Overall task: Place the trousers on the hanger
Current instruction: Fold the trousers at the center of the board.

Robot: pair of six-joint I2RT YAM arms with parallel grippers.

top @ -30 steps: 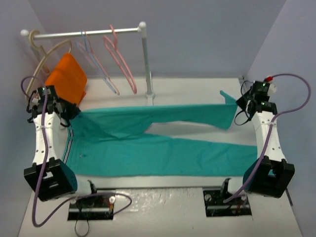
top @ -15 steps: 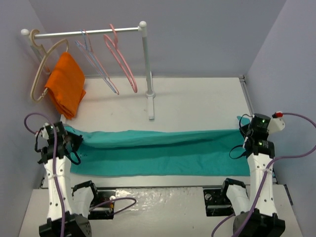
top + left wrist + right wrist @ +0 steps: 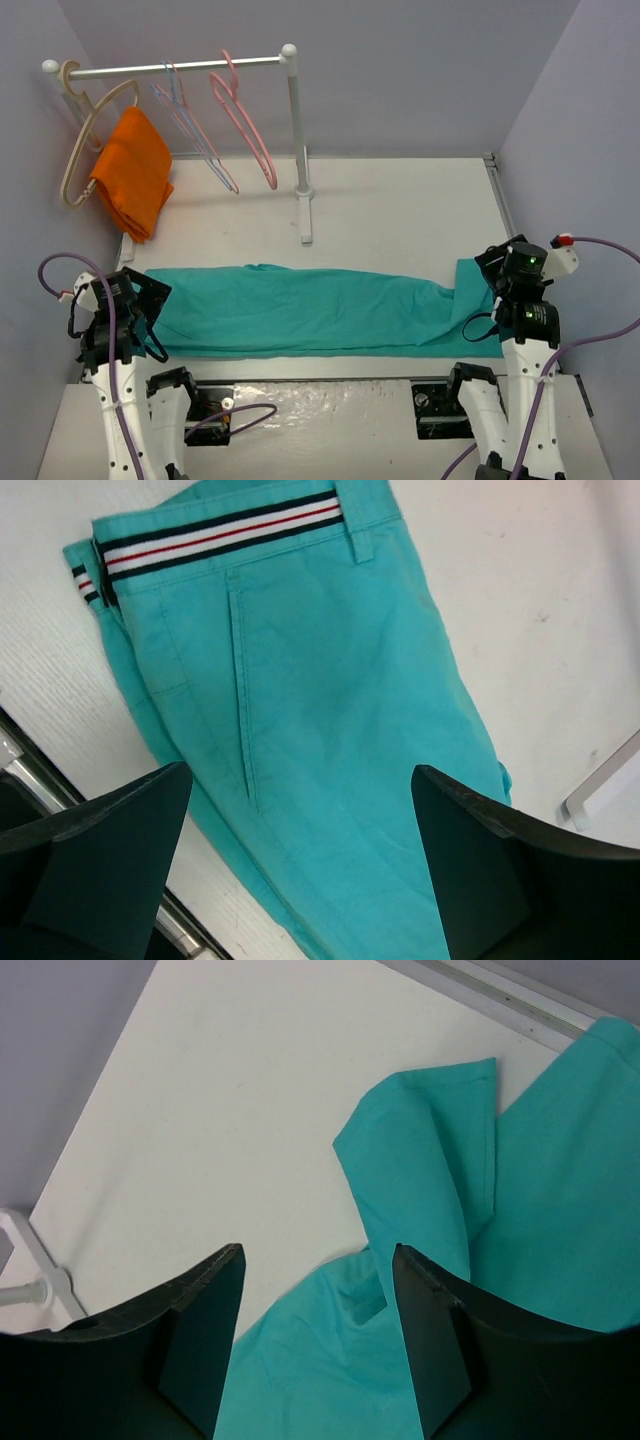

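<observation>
At far left, the left tool (image 3: 122,300) hangs over the waist end of the trousers (image 3: 300,310), its jaws spread wide and holding nothing. Its wrist view shows the left tool (image 3: 300,775) above the teal seat of the trousers (image 3: 320,700), the dark, white and red striped waistband (image 3: 220,535) lying beyond the fingertips; whether the fingers touch the cloth cannot be told. Behind it, an orange cloth (image 3: 135,180) drapes from a thick beige hanger (image 3: 85,130) at the left end of the rack (image 3: 297,140). The trousers lie folded lengthwise in a long band across the near part of the white surface (image 3: 400,200), reaching from one arm to the other. The salmon-pink hanger (image 3: 245,125) hangs bare on the rack's rail, right of two pale thin hangers (image 3: 195,130) and well apart from the trousers and both tools. At right, the right tool (image 3: 510,270) sits over the leg ends, where a hem is turned up in a fold. Its wrist view shows the right tool (image 3: 318,1252) wide apart and empty above that folded cloth (image 3: 560,1180).
</observation>
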